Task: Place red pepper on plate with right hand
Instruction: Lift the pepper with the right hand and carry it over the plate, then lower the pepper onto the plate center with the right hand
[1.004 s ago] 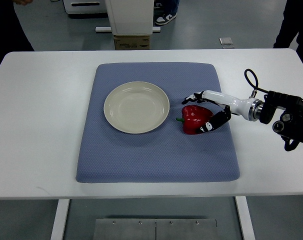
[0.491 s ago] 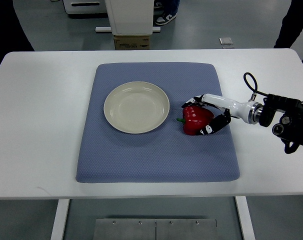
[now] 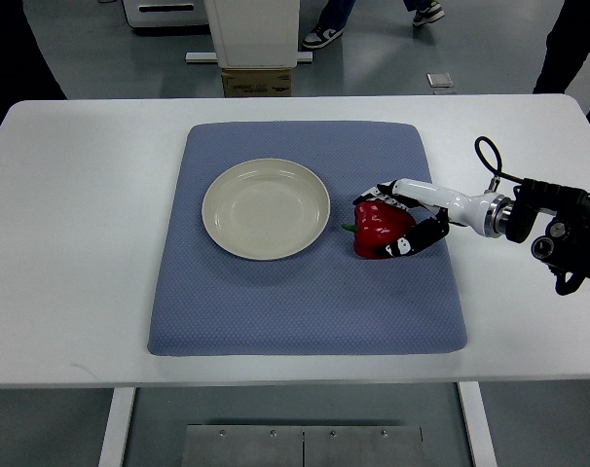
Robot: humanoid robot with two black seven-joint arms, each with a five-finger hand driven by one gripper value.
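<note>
A red pepper [image 3: 377, 230] with a green stem lies on the blue mat [image 3: 305, 292], just right of the cream plate [image 3: 266, 208]. My right hand [image 3: 394, 218] comes in from the right edge and its fingers are curled around the pepper's right side, above and below it. The pepper looks slightly tilted and close to the mat. The plate holds nothing. My left hand is not in view.
The mat lies on a white table [image 3: 71, 214]. A cardboard box [image 3: 257, 82] and a white stand sit behind the table's far edge. People's legs and shoes [image 3: 324, 37] show at the back and at the far corners.
My right hand has closed tighter on the pepper. Hand and pepper have shifted slightly up and left, toward the plate.
</note>
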